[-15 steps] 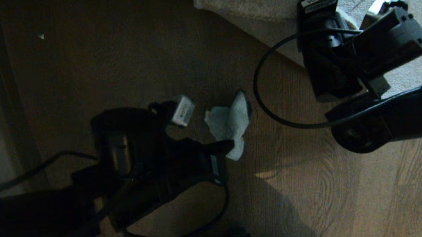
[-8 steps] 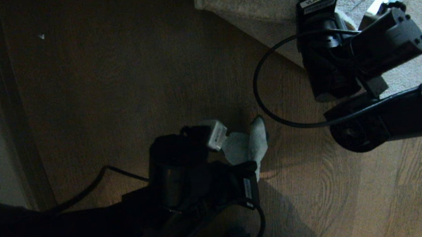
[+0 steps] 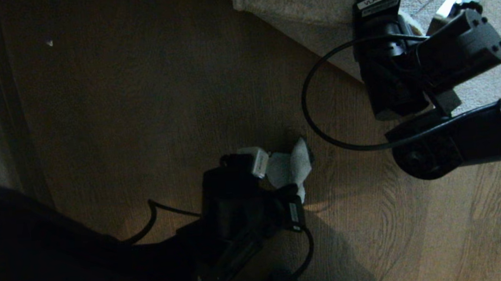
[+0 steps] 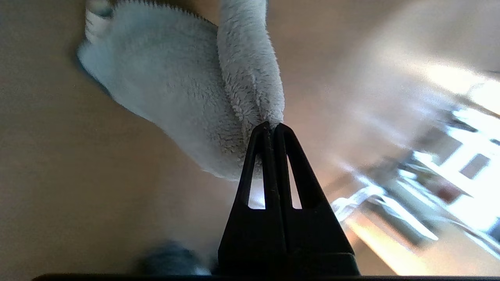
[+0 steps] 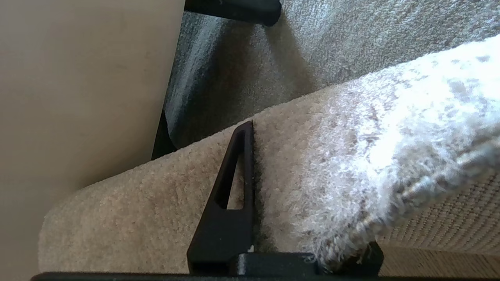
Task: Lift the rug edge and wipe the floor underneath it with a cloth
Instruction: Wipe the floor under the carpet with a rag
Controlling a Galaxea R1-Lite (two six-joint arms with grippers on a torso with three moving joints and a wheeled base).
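Pinching the cloth (image 4: 187, 101), left tool (image 4: 272, 125) rests on open floor (image 3: 142, 99); right tool (image 5: 254, 128) clamps the rug edge (image 5: 332, 156)

Black arms (image 3: 475, 142) trail looped black cables (image 3: 315, 122); a white label (image 3: 377, 0) marks one wrist.

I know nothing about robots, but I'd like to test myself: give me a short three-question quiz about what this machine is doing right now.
1. True or false: the left gripper is shut on the cloth.
2. What does the right gripper hold? A) a cable B) the rug edge C) nothing
3. Fill in: the cloth hangs over bare wooden ____, beside the rug rather than on it.

Key: 1 true; 2 B, one finger lies on the pile and the rug's woven underside shows, so the edge is lifted; 3 floor.
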